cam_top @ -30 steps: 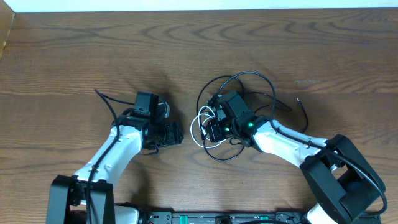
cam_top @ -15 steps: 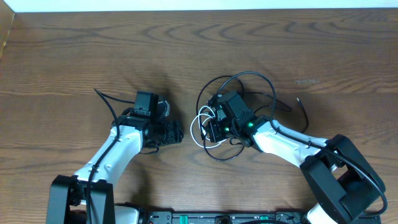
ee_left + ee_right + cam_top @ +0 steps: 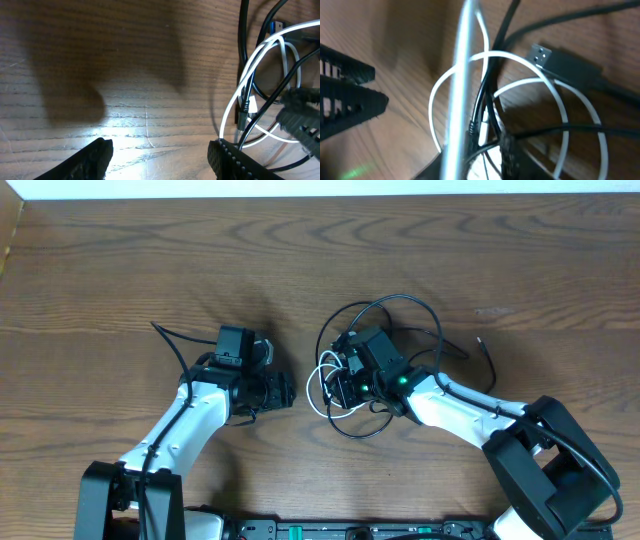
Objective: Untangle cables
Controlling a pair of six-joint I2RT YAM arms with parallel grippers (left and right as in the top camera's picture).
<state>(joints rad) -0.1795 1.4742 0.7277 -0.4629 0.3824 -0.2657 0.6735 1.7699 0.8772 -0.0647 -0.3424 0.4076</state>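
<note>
Left gripper (image 3: 160,160) spread, empty. Right gripper (image 3: 338,388) grip: can't tell. I risk white cable (image 3: 462,60) snagging black cables (image 3: 400,298), tightening knot.

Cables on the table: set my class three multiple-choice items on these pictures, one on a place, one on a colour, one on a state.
1. Where on the table does the cable tangle lie?
A. at the far edge
B. at the left front corner
C. right of the middle, by the right gripper
2. What colour is the one light cable?
A. white
B. red
C. yellow
3. How is the left gripper?
A. shut on a cable
B. open, bare wood between its fingers
C. holding a plug
C: overhead, the loops lie by the right gripper.
A: white loops show in both wrist views.
B: its wrist view shows fingers apart over wood.
</note>
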